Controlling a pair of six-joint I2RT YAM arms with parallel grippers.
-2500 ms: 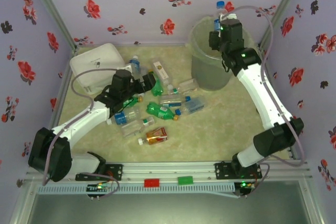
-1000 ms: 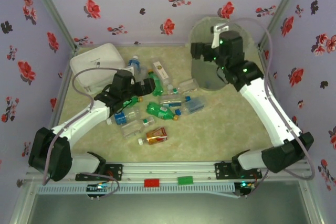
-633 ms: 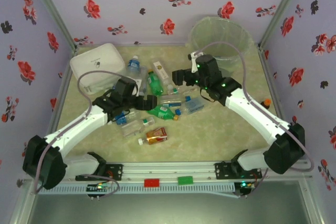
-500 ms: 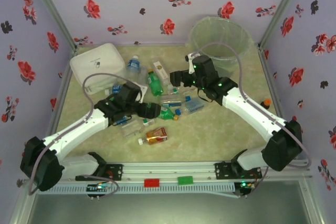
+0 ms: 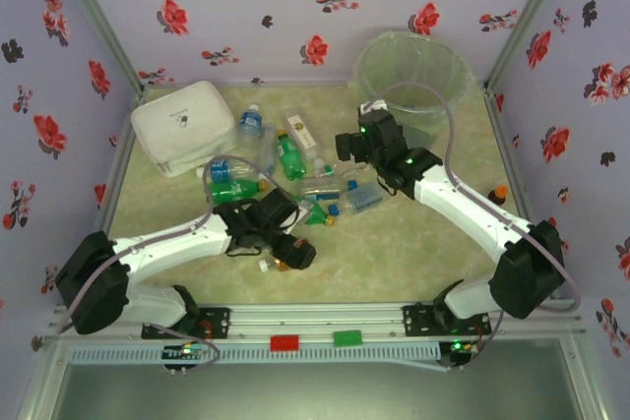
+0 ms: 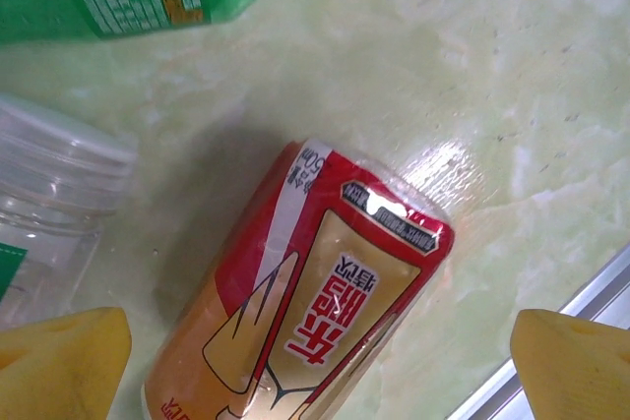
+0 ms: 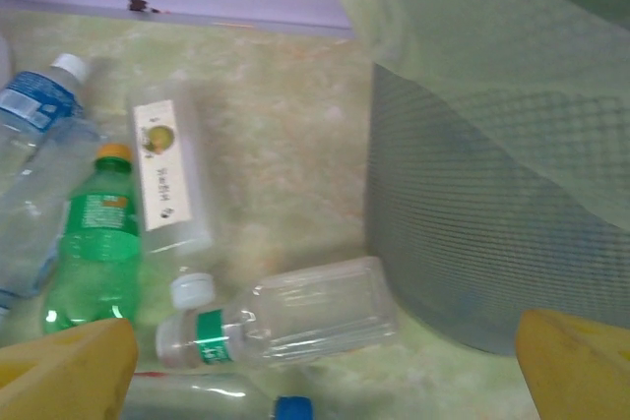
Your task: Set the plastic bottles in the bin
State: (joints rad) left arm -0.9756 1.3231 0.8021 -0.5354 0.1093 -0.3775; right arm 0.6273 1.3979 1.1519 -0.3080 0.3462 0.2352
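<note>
At 6 o'clock, left gripper [image 6: 317,366]: released over amber red-labelled plastic bottle [image 6: 315,272]
Right gripper [image 7: 320,371]: released, translucent grey-green bin [image 7: 492,223] at 3 o'clock

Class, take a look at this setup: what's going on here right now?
Two robot arms are clearing plastic bottles into the bin. The left end effector is open over a red-and-gold labelled bottle lying on the table. The right end effector is open over a clear bottle beside the bin.
</note>
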